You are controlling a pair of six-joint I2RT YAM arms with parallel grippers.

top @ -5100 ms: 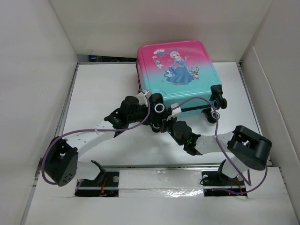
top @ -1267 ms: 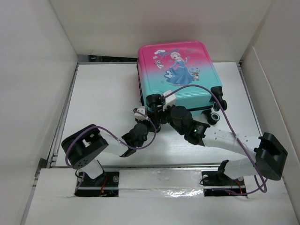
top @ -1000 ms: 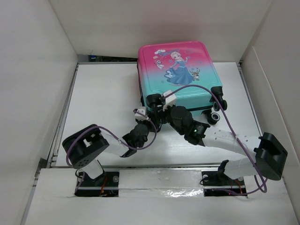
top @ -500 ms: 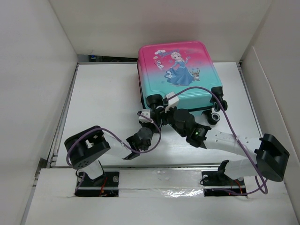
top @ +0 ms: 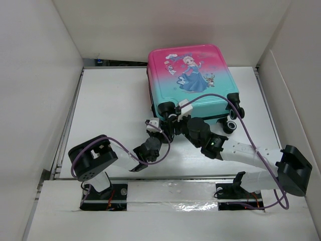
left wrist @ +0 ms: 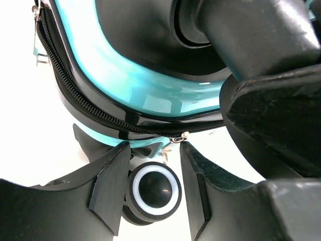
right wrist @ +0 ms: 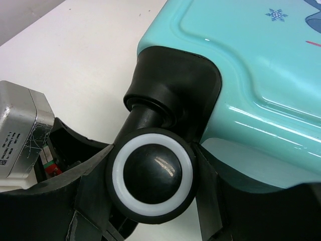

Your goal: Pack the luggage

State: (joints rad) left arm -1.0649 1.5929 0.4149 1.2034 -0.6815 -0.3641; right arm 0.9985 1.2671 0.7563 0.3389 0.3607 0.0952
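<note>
No readable brand anywhere. The sticker [right wrist: 14, 140] on the grey block beside the right gripper [right wrist: 153, 153] had print too small to read, and so did the writing on the luggage [top: 188, 75] artwork.

Right jaws were clamped across the near-left wheel [right wrist: 152, 174], black with a white ring, both fingers touching it.

Left gripper [left wrist: 154, 150] had its jaws partly apart just under the teal shell. A second wheel [left wrist: 153, 190] showed in the gap, and we couldn't tell if the pads touched it.

The luggage lay flat at the far centre of the white table [top: 110, 100], princess side up, pink at the far end fading to teal, wheels on the near edge. The black zipper [left wrist: 100, 118] looked shut where visible, with its pull [left wrist: 178, 138] at the seam.
</note>
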